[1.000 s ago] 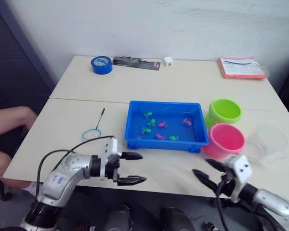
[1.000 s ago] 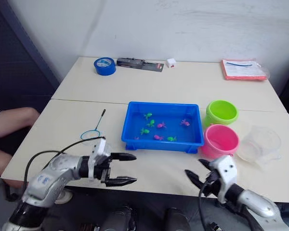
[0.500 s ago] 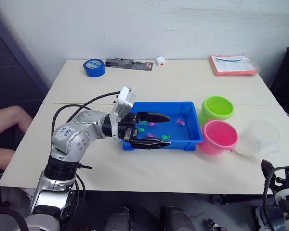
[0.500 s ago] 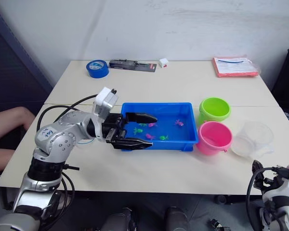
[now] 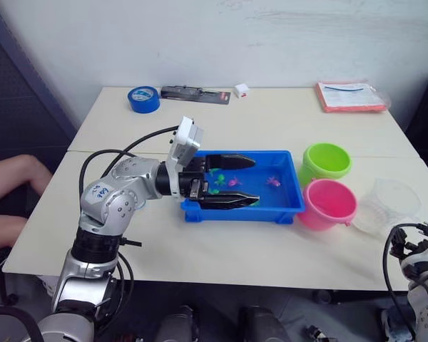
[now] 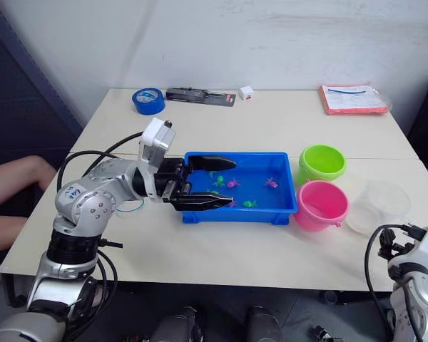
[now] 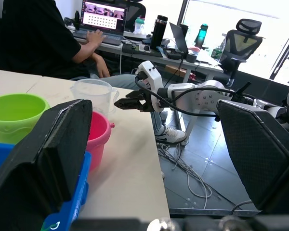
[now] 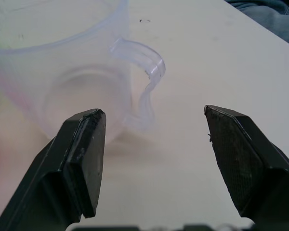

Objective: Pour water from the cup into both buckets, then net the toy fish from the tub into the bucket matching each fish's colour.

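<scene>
The blue tub (image 5: 244, 213) sits mid-table with tiny green and pink toy fish (image 5: 232, 182) inside. My left gripper (image 5: 232, 181) hovers open over the tub's left half, holding nothing. To the tub's right stand the lime green bucket (image 5: 327, 162) and the pink bucket (image 5: 329, 203). The clear cup (image 5: 397, 206) is further right, near the table's edge. My right gripper (image 8: 154, 114) is open and low at the table's right edge, with the cup's handle (image 8: 147, 82) just ahead of its fingers. A bit of the net's blue hoop (image 6: 133, 207) shows behind my left arm.
At the table's back lie a blue tape roll (image 5: 143, 98), a black tool (image 5: 195, 94), a small white box (image 5: 241, 90) and an orange-pink notebook (image 5: 349, 96). A person's leg (image 5: 14, 178) is left of the table. Another person (image 7: 33, 38) sits at a desk to the right.
My left gripper rose from the table's front edge to over the tub, still open. My right gripper moved to the right edge, near the cup. The camera shifted.
</scene>
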